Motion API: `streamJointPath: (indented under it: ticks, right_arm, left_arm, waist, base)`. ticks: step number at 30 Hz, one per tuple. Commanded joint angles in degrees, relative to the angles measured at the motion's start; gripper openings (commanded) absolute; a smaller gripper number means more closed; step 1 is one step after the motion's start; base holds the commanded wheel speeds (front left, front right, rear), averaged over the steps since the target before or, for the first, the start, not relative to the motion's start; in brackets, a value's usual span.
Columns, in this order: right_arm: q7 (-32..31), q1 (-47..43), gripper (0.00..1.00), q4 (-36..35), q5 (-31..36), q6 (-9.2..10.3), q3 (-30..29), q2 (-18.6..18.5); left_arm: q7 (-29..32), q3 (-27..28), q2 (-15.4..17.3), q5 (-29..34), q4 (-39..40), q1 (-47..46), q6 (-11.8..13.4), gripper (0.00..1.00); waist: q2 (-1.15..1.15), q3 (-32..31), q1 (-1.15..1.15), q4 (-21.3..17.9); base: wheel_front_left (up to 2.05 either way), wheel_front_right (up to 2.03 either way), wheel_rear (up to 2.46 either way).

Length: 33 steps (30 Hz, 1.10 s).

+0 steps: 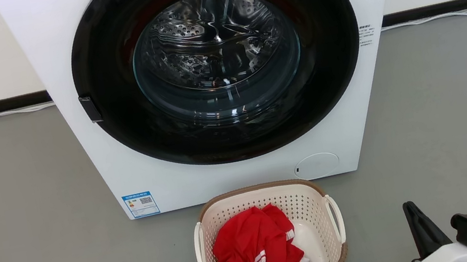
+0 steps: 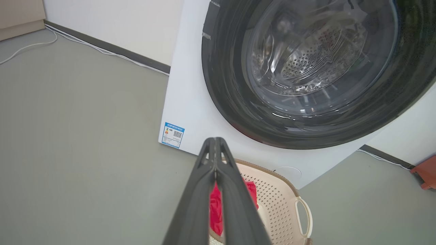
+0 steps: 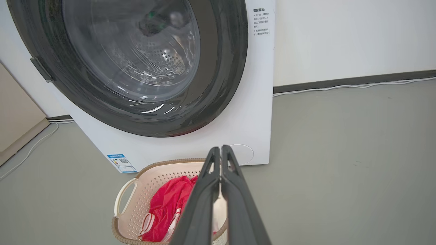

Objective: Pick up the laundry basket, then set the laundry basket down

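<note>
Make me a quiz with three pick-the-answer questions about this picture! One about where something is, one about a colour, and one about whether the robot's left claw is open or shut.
1. Where is the basket?
A. On the floor, in front of the washer
B. On top of the washer
C. Inside the washer

2. What colour is the cloth in the basket?
A. Blue
B. Red
C. Green

3. How is the left gripper?
A. Wide open
B. Shut on the basket
C. Shut, holding nothing

Answers:
1 A: the basket stands on the grey floor right at the washer's front.
2 B: the crumpled cloth is red with white stripes.
3 C: in the left wrist view its two fingers meet at the tips with nothing gripped.
</note>
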State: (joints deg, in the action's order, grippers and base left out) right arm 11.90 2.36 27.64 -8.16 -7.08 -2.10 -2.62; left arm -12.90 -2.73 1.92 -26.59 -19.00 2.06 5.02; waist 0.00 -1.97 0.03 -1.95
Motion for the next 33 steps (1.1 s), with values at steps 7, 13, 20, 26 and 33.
streamJointPath:
  ticks: [7, 13, 20, 26, 33]
  right_arm:
    - [-1.11, 1.82, 0.00, -2.75, -6.13, -0.06, -0.35, -0.18]
    - [-1.98, 1.85, 0.00, -3.45, -10.46, -0.08, -0.48, -0.18]
    - [-3.07, 1.96, 0.00, -4.18, -15.53, -0.11, -0.72, -0.19]
    - [-4.03, 2.07, 0.00, -4.78, -19.84, -0.12, -0.94, -0.19]
    - [-4.99, 2.19, 0.00, -5.37, -24.16, -0.14, -1.17, -0.20]
  left_arm:
    - [1.15, 1.01, 0.37, -4.88, 1.81, -2.08, -1.21, 0.00]
    - [2.14, 1.44, 0.40, -8.25, 2.01, -2.40, -1.84, 0.00]
    - [3.31, 1.97, 0.44, -12.19, 2.22, -2.79, -2.57, 0.00]
    - [4.33, 2.42, 0.47, -15.55, 2.40, -3.13, -3.20, 0.00]
    - [5.34, 2.88, 0.50, -18.91, 2.57, -3.48, -3.82, 0.00]
  waist:
    - [0.00, 0.23, -0.02, 0.12]
    - [0.00, 0.34, -0.03, 0.22]
    - [0.00, 0.46, -0.03, 0.34]
    - [0.00, 0.57, -0.03, 0.44]
    - [0.00, 0.67, -0.03, 0.55]
  base:
    - [0.00, 0.00, 0.00]
    - [0.00, 0.00, 0.00]
    - [0.00, 0.00, 0.00]
    - [0.00, 0.00, 0.00]
    - [0.00, 0.00, 0.00]
